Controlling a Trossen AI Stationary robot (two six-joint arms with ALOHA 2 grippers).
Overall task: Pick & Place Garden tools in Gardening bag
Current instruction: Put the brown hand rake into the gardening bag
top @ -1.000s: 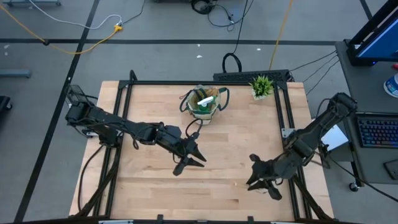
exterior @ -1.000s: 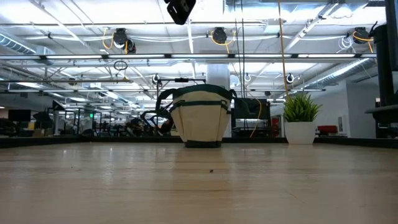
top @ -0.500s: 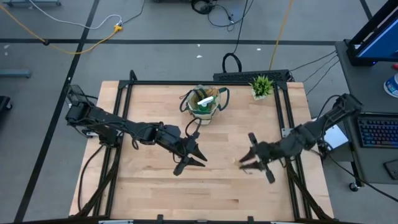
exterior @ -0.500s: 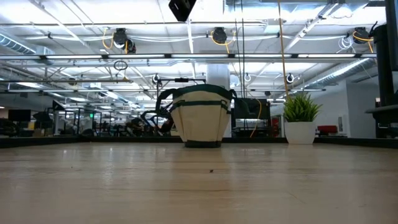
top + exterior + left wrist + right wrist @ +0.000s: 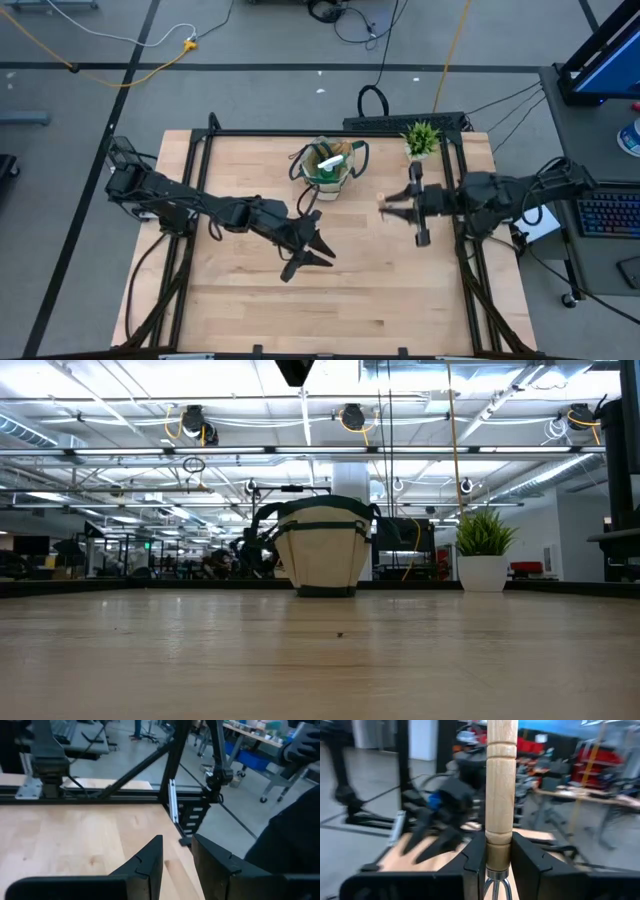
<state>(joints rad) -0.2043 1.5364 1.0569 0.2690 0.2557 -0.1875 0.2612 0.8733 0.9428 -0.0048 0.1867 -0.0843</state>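
Note:
The beige gardening bag [image 5: 328,165] stands upright on its base at the far middle of the table, also in the low view [image 5: 322,555], with a green spray bottle with a white nozzle [image 5: 327,160] inside. My right gripper [image 5: 396,208] is to the bag's right, above the table, shut on a wooden-handled hand rake [image 5: 500,780]. My left gripper [image 5: 305,250] is open and empty over the table's middle, nearer than the bag; its fingers show apart in the left wrist view [image 5: 177,865]. The other tools are out of view. My right gripper pinches the rake's wooden handle at its end by the metal neck [image 5: 498,851] between its two fingers. The handle stands upright across the fingers, its free end [image 5: 381,197] pointing up. The tines [image 5: 495,890] hang down below the fingers. The rake is clear of the table.
A small spiky green potted plant [image 5: 421,138] stands at the far right corner, also in the low view [image 5: 484,550]. A black frame rail [image 5: 330,132] runs around the table's edge. Bare wood lies across the near half of the table [image 5: 330,310].
My right gripper has gone from the near right of the table toward the far edge, carrying the rake, and has turned until its fingers point toward the table's left, beside the bag. My left arm has kept still.

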